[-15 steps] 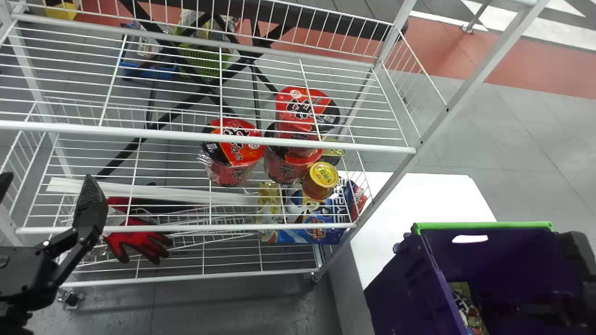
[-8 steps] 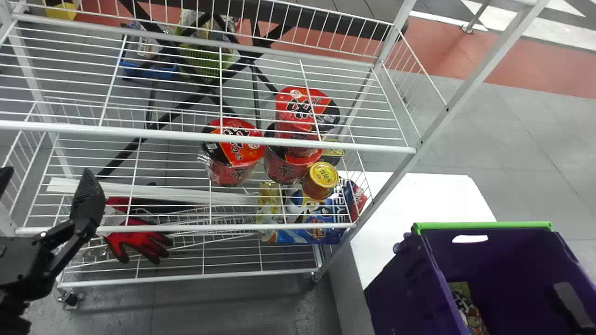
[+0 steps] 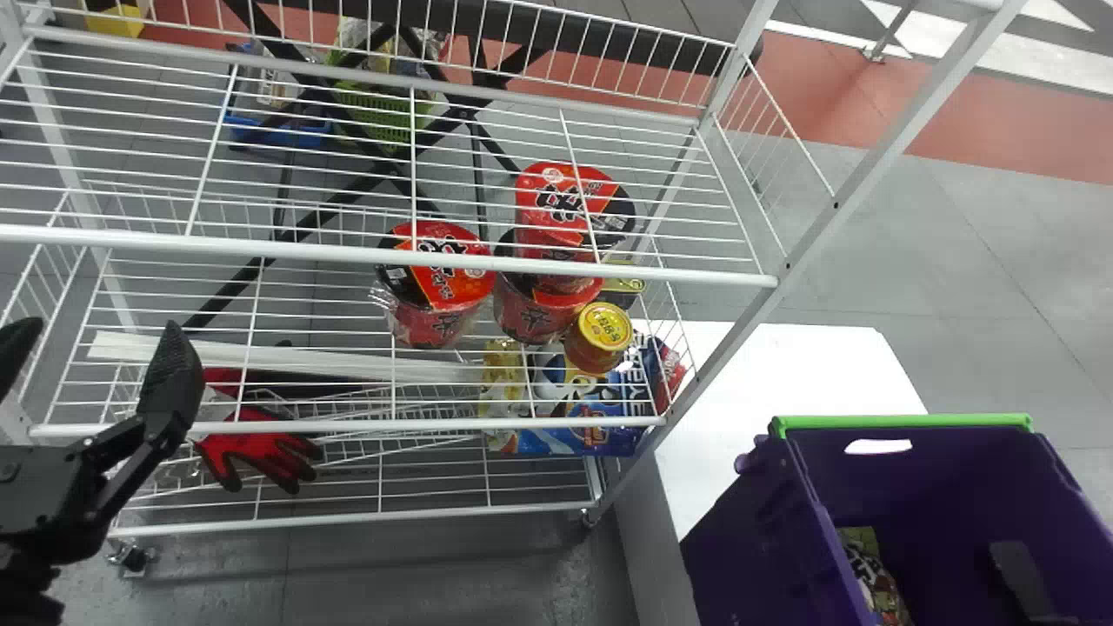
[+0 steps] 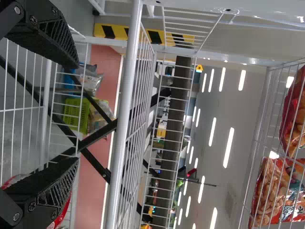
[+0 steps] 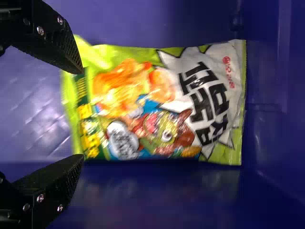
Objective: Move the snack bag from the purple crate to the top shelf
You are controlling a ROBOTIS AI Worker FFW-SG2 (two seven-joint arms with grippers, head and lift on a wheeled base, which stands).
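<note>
The right gripper [image 3: 1017,578] is down inside the purple crate [image 3: 939,469], to the right of the snack bag [image 3: 872,574]. In the right wrist view the gripper [image 5: 78,114] stands open, its fingers on either side of the near end of the green snack bag [image 5: 162,102], which lies on the crate floor. My left gripper [image 3: 96,356] is parked at the shelf's left front; in the left wrist view this gripper [image 4: 76,112] is open with nothing between its fingers. A wire middle shelf [image 3: 391,261] spans the left and centre of the head view.
Red noodle cups [image 3: 439,287] and a yellow-lidded jar [image 3: 600,335] stand on a shelf below. Red gloves [image 3: 261,443] lie at the lower left. A slanting white post [image 3: 739,326] rises between rack and crate. Packed snacks [image 4: 271,191] show in the left wrist view.
The right gripper has moved left and down into the crate, from its right edge toward the snack bag. The left gripper has shifted only slightly.
</note>
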